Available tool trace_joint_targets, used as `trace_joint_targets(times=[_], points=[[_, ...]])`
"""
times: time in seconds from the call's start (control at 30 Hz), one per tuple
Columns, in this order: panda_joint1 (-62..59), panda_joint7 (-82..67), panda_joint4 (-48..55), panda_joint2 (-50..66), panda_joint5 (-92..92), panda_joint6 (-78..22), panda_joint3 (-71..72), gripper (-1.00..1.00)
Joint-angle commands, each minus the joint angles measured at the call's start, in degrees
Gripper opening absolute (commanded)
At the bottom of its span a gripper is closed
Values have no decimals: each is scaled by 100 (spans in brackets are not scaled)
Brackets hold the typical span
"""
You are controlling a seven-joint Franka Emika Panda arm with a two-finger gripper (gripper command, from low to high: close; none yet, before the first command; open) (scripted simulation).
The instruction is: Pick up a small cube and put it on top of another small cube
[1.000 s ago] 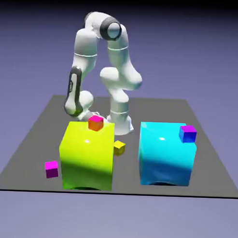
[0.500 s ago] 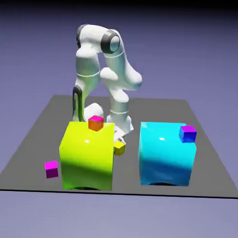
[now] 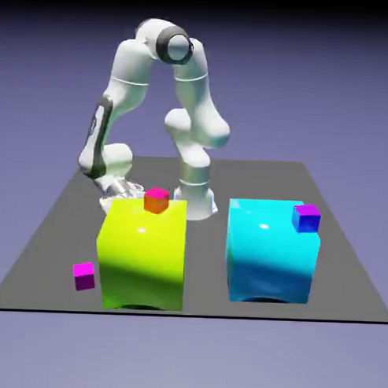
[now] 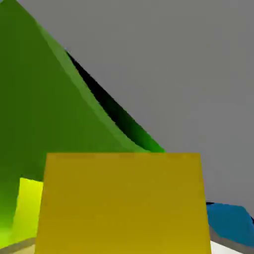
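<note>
One small cube gone from beside the yellow-green block — gripper now clamped shut on it, lifted — stacking comes next.

- exterior view: raised, some way back, facing the whole tabletop.
- hand view: very close, looking along the tool.
- both show the yellow-green block.

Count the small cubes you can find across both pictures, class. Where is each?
4. Orange cube atop the yellow-green block; blue cube on the cyan block; magenta cube on the table; yellow cube in the gripper. Others may be hidden.
</note>
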Motion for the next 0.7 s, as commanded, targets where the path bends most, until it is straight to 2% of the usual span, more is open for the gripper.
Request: trace_joint_targets(times=[0.0, 0.13, 0.57, 0.67], points=[[-24, 206, 208, -139, -189, -136, -59, -100], [55, 1063, 967, -627, -816, -713, -299, -100], [2404, 4303, 2331, -1199, -1902, -2772, -1050, -100], [3025, 4651, 2257, -1030, -1831, -2971, -1105, -100]])
